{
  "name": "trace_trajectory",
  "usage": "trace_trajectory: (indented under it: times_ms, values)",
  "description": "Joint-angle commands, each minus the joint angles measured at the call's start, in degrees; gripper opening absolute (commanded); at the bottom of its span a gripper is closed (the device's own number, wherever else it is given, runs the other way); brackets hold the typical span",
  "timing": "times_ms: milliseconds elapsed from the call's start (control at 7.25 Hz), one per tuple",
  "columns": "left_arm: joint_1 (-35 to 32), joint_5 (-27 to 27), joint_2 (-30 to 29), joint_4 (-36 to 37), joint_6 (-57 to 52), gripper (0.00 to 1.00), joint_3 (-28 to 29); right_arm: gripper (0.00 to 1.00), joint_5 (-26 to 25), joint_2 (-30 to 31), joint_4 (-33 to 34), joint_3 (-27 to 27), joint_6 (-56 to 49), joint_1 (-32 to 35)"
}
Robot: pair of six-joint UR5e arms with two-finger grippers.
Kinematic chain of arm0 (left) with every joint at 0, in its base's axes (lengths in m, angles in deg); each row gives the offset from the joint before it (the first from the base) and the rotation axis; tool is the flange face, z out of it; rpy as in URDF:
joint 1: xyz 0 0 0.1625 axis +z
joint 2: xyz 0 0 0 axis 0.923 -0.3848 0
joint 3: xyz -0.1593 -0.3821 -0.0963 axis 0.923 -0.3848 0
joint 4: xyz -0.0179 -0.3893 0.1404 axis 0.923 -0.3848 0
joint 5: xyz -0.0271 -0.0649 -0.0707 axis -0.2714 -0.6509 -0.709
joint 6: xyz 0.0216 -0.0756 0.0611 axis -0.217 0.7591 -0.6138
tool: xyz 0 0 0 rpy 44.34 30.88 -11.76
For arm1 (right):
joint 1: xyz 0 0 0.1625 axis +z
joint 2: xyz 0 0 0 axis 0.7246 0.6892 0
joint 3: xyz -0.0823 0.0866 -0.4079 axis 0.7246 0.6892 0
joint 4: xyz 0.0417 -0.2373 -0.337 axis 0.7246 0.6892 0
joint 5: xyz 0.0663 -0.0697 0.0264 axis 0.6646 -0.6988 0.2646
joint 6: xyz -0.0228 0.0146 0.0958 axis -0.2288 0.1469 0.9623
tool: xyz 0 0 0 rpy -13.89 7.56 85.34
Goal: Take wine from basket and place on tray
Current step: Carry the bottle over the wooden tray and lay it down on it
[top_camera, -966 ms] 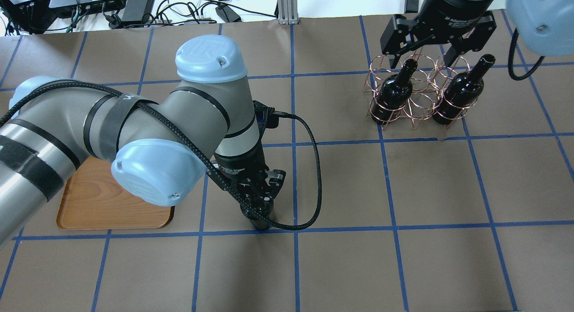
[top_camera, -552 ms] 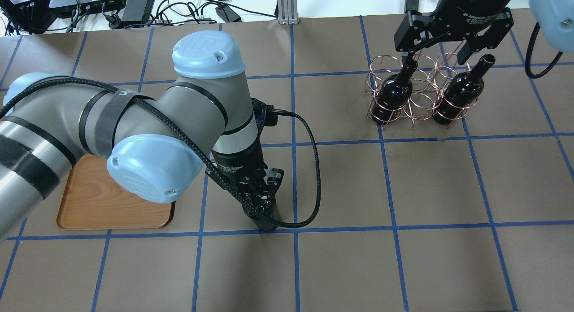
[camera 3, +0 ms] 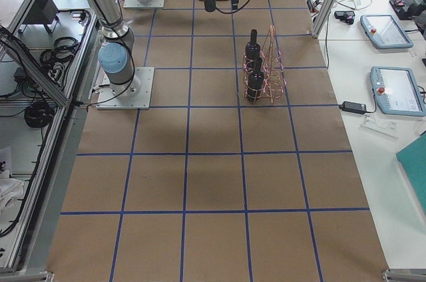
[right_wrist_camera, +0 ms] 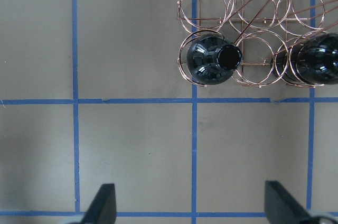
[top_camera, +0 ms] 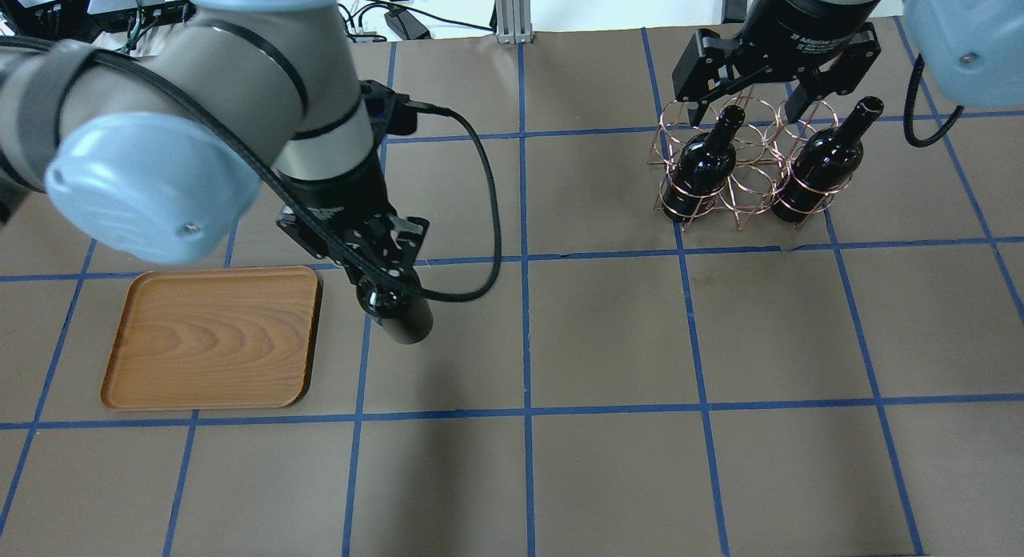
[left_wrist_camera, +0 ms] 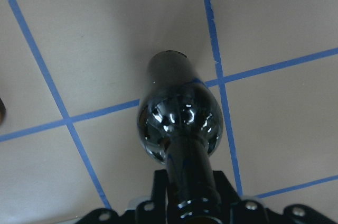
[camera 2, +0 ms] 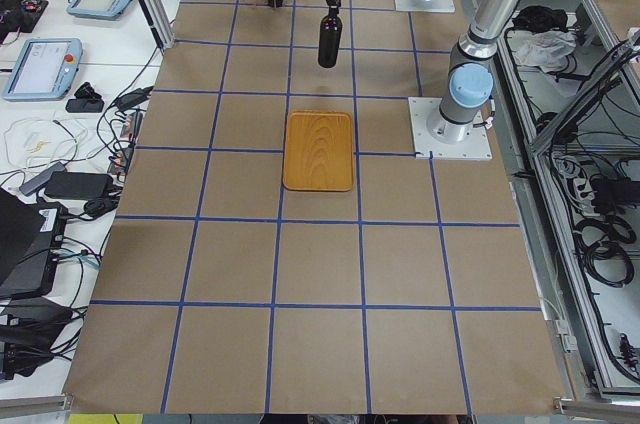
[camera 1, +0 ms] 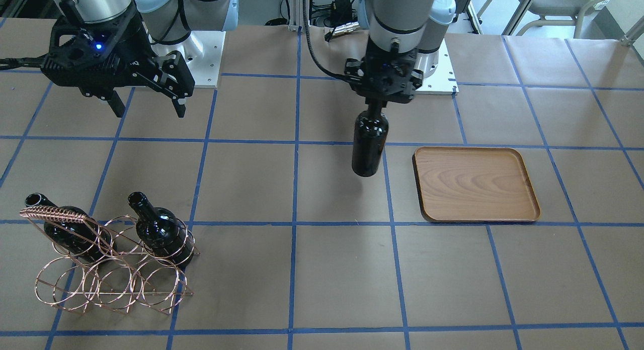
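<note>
Bottle (camera 1: 370, 146): glossy glass, likely heavy, slippery, breakable. Hangs upright above worktop (camera 1: 302, 279), just beside tray (camera 1: 475, 184), not over it. Left jaws clamp neck, a sensible hold. Right jaws wide, empty, near basket (camera 1: 113, 284) with two other bottles (camera 1: 161, 234).

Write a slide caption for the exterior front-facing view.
Left gripper holds a wine bottle aloft beside the wooden tray; two more bottles sit in the wire basket.

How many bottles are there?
3. One bottle and a second bottle stand in the basket, an empty ring between them. The third bottle hangs from the left gripper above the table, beside the tray. None look hidden.
</note>
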Motion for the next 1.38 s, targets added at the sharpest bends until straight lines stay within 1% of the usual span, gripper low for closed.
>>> trace_trajectory:
  times_ms: [0,276,552,828,966,1241]
  values:
    - [12.7,3.2,0.2,0.2,-13.4,0.00,0.9,1.00,0.1,-0.2,0.0,0.0,0.1,0.1]
    - [23.9,2.8,-0.8,0.5,-27.0,0.00,0.0,1.00,-0.2,-0.3,0.1,0.0,0.1,0.1]
    - [29.3,3.0,-1.0,0.5,-32.0,0.00,-1.8,1.00,-0.4,-0.3,0.2,0.0,0.0,0.1]
    - [32.6,3.5,-2.3,2.2,-34.1,0.00,-4.0,1.00,-0.1,-0.3,0.2,0.0,0.1,0.1]
    - [32.8,3.7,-3.0,2.4,-34.2,0.00,-4.1,1.00,-0.1,-0.3,0.1,0.0,0.1,0.1]
    - [32.9,6.7,-4.3,2.6,-34.0,0.00,-4.1,1.00,0.1,-0.3,0.2,0.0,0.1,0.1]
